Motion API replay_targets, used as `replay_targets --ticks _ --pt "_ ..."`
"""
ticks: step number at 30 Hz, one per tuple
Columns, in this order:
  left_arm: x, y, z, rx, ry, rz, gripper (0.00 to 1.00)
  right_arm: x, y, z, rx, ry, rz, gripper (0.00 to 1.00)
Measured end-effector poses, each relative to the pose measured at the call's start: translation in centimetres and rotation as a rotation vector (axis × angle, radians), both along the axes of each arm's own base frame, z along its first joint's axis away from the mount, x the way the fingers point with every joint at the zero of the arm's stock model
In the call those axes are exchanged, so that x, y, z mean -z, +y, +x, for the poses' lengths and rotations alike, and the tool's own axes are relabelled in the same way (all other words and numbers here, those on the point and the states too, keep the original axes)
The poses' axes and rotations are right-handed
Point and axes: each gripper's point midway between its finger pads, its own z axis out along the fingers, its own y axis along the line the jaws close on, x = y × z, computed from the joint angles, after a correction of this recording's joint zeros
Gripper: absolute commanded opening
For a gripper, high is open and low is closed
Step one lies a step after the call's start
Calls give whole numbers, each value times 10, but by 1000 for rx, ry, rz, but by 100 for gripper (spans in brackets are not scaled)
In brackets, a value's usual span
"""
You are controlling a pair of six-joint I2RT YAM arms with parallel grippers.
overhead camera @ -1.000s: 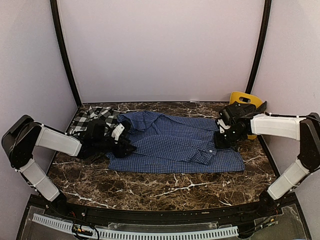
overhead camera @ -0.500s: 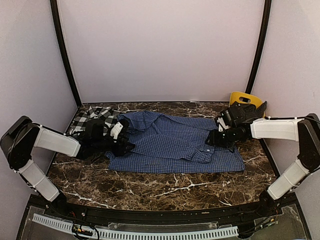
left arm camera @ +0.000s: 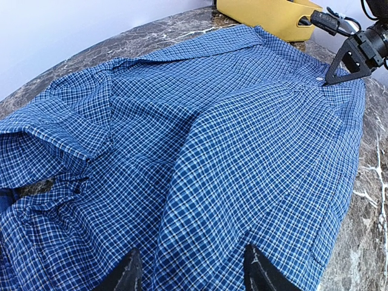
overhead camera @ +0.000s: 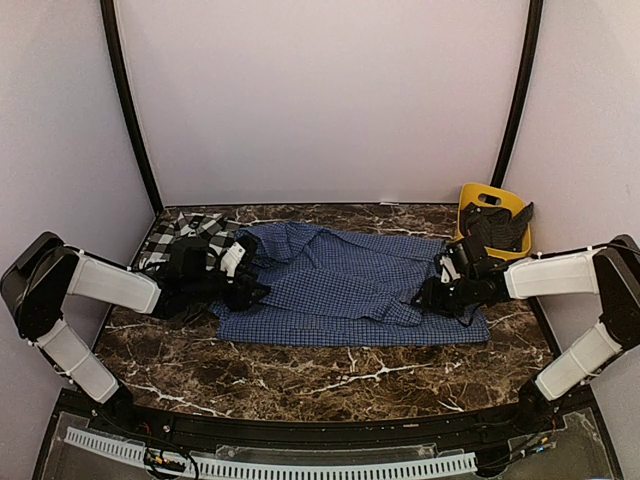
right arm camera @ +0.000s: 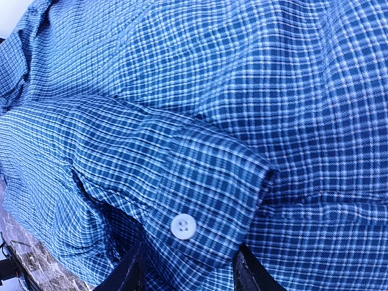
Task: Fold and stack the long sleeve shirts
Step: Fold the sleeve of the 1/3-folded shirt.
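Observation:
The blue fine-check shirt (overhead camera: 350, 290) lies spread flat across the middle of the table. It fills the left wrist view (left arm camera: 200, 139) and the right wrist view (right arm camera: 242, 91). The black-and-white plaid shirt (overhead camera: 185, 235) lies crumpled at the back left, partly hidden behind my left arm. My left gripper (overhead camera: 260, 292) is open and low over the blue shirt's left edge, with fabric between its fingers (left arm camera: 191, 251). My right gripper (overhead camera: 427, 297) is open and straddles a sleeve cuff (right arm camera: 206, 182) that has a white button (right arm camera: 183, 226).
A yellow plastic bin (overhead camera: 492, 212) stands at the back right corner, behind my right arm, and also shows in the left wrist view (left arm camera: 267, 15). Dark marble table (overhead camera: 330, 375) lies bare in front of the shirt. Walls close in the back and sides.
My right gripper has come down and toward the near edge, from just above the blue shirt's sleeve cuff onto it. My left arm has barely moved.

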Motion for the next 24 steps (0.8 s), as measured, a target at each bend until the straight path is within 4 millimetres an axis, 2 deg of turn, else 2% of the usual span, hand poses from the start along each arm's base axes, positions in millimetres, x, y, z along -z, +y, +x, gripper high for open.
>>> replay_targets --ticks 6,15,18,24 --pt "0 0 0 0 0 0 55 0 8 4 4 -6 51 44" --pt "0 0 0 0 1 0 55 8 9 3 24 0 73 41" --pt "0 0 0 0 0 0 55 10 8 1 35 5 83 34" --pt "0 0 0 0 1 1 55 13 14 -4 41 13 113 12"
